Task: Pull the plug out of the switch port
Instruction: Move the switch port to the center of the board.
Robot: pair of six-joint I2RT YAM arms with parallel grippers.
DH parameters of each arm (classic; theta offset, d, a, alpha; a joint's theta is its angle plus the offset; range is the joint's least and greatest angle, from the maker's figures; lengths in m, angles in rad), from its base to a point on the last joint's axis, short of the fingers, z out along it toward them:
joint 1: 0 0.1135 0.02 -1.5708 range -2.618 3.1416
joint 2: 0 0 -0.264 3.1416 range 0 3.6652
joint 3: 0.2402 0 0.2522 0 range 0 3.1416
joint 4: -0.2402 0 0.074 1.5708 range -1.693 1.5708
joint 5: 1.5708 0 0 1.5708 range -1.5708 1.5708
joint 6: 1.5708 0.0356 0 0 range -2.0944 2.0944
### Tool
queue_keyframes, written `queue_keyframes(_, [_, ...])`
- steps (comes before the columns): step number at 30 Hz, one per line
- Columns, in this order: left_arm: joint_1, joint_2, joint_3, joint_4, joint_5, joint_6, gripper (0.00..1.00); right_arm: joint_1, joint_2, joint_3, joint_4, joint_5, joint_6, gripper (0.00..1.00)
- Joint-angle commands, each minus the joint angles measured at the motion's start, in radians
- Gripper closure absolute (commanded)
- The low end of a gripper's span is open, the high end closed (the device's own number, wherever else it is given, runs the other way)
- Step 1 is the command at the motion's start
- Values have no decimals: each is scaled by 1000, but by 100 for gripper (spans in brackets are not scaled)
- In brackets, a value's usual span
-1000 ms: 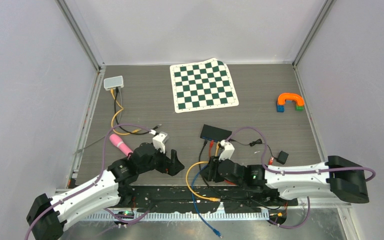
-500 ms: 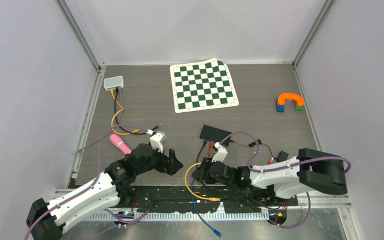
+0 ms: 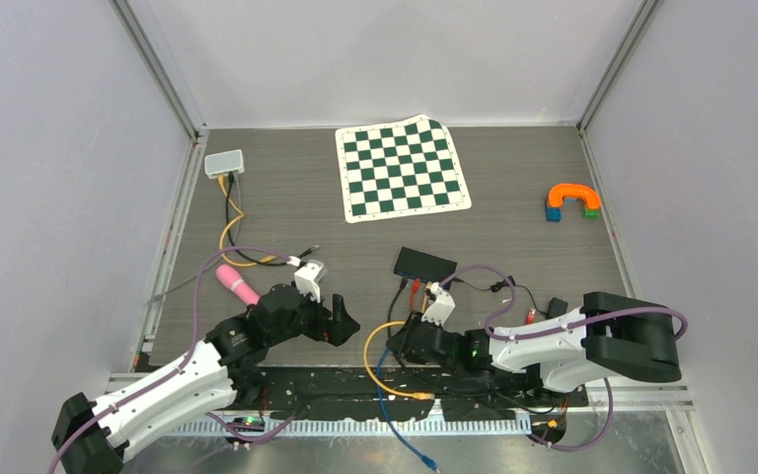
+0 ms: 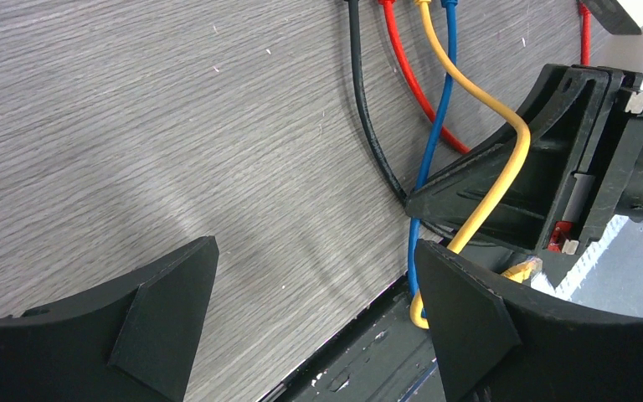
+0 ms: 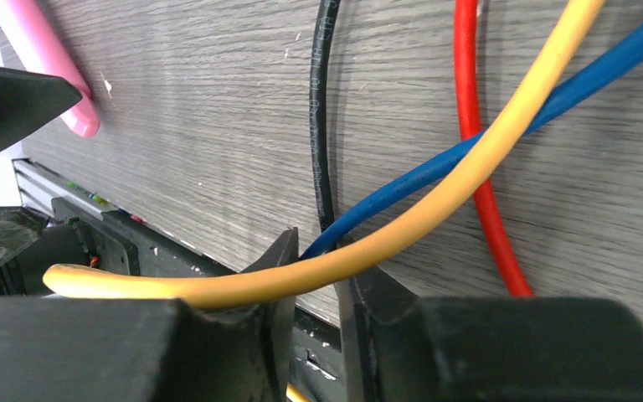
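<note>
The right tool (image 5: 318, 268) stands almost closed by the black cable (image 5: 322, 126), under the yellow cable (image 5: 435, 201) — gripping or not, I cannot tell — while the left tool (image 4: 316, 251) gapes over the counter (image 4: 176, 126) and the plug (image 3: 414, 283) sits at the switch (image 3: 424, 262).

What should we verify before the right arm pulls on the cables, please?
1. The left gripper is open and empty: ok.
2. The right gripper grips one cable only: cannot tell; the yellow cable and blue cable both meet its nearly closed fingers.
3. The right gripper is close to the switch: not ok; it is well back from it.
4. The two grippers are apart: ok, though close.
</note>
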Motion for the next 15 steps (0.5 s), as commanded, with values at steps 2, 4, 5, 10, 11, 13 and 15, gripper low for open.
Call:
queue_keyframes(2, [-3, 1, 23, 7, -11, -3, 9, 7, -45, 40, -85, 94, -16, 80])
queue_keyframes(4, [-4, 2, 27, 3, -10, -2, 9, 7, -78, 52, -108, 101, -67, 92])
queue_keyframes(5, [-3, 4, 29, 2, -8, 0, 9, 7, -103, 58, -140, 107, -82, 93])
queue_keyframes(10, [-3, 18, 38, -4, 0, 6, 9, 6, -193, 91, -288, 114, -209, 95])
queue_keyframes(11, [-4, 22, 39, 0, 3, 7, 9, 7, -214, 93, -314, 116, -217, 95])
queue_keyframes(13, [-3, 30, 40, 11, 14, 8, 9, 6, -246, 94, -371, 112, -222, 95])
queue_keyframes(15, [-4, 44, 40, 30, 37, 11, 9, 6, -277, 91, -426, 111, -229, 95])
